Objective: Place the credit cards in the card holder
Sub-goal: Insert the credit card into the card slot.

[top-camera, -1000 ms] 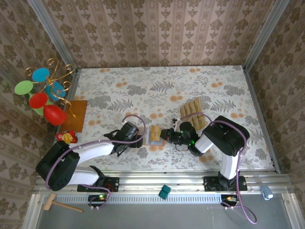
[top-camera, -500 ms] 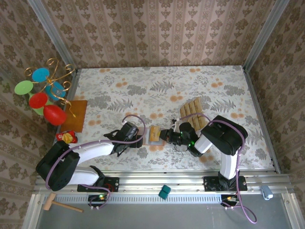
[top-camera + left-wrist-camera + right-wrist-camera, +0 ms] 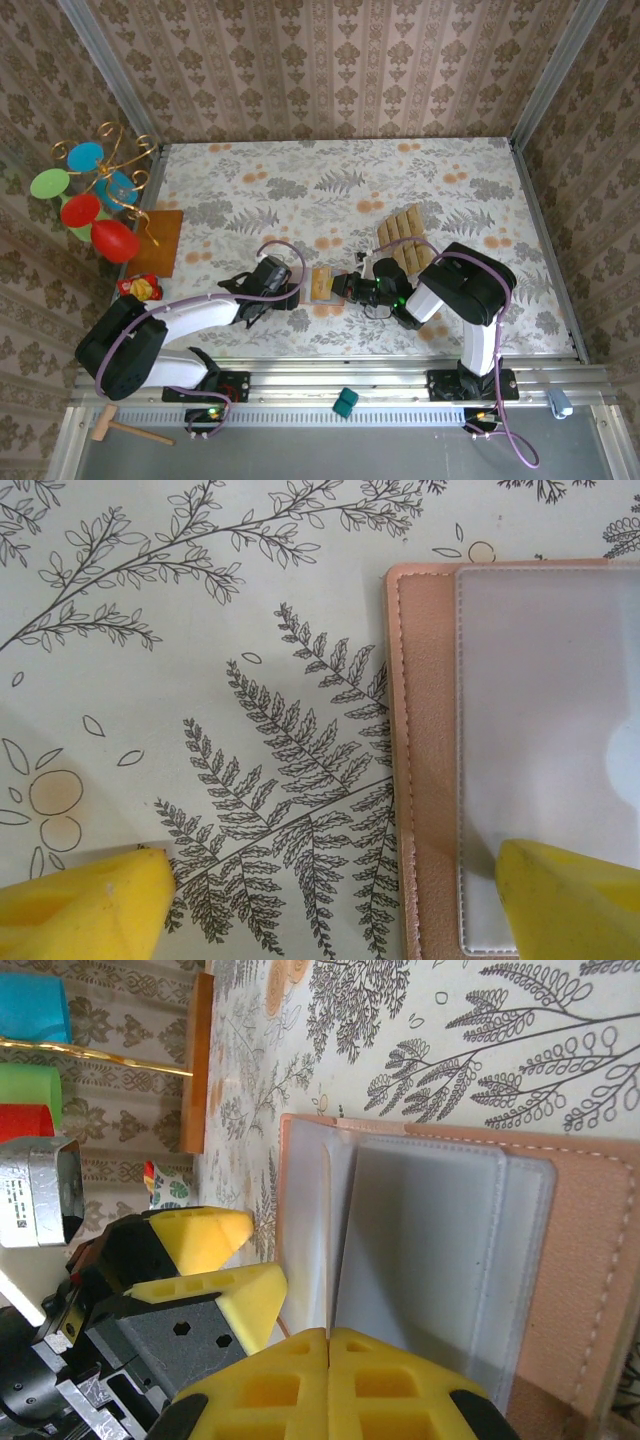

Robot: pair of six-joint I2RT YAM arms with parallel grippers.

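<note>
The small square reddish-brown leather card holder (image 3: 323, 283) lies open and flat on the flowery table (image 3: 300, 190), close to the near edge, with its tan inside and clear pocket facing up. It sits right between the two grippers.

The left gripper (image 3: 332, 858) is spread wide. One yellow finger is over the clear pocket and the other is over the bare table, so the holder's left edge is between them.

The right gripper (image 3: 328, 1345) is closed tight, with a thin tan-gold credit card held between its fingers. Its tip is at the other side of the holder, by the pocket. I cannot tell if it touches.

The other flat tan-gold credit cards (image 3: 405, 238) lie in a row behind the right arm, a little apart from the holder.

There is lots of open table behind the holder, all the way to the back wall. The two arms fill the space on its left and right.

Far to the left stand an orange-brown flat board (image 3: 163, 240) and a gold wire stand with coloured cups (image 3: 85, 190), well apart from the holder.

Since a second ago, the right gripper has moved a little to the left, closer in on the holder. The left gripper has stayed put.
</note>
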